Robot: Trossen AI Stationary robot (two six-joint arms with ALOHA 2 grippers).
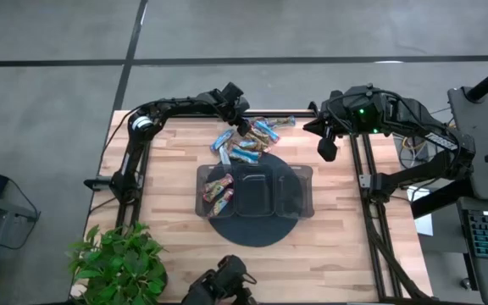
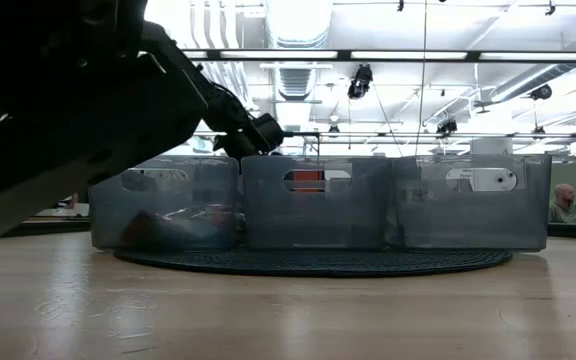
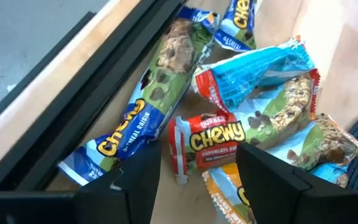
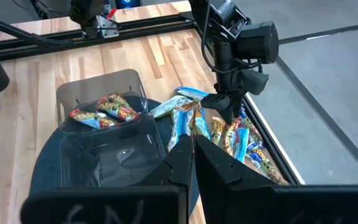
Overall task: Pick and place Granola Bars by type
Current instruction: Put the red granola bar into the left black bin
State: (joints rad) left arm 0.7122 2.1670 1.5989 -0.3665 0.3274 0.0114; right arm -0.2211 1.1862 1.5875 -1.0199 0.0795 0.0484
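Left gripper (image 1: 242, 124) lowered over Granola Bars (image 1: 246, 142) — fingers (image 3: 269, 180) apart, empty

Light blue, dark blue and red-labelled foil granola bars (image 3: 241, 118), smoky grey tray (image 1: 299, 193), pale striped wood table (image 1: 176, 246)

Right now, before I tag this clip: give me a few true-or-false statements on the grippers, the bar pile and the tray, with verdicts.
1. The left gripper hangs over the loose granola bars, fingers open. True.
2. The right gripper holds a bar. False: it is shut on nothing, off to the pile's side.
3. All three compartments of the tray hold bars. False: only one end compartment does; the sorted bars lie there.
4. The tray sits on a dark round mat. True.
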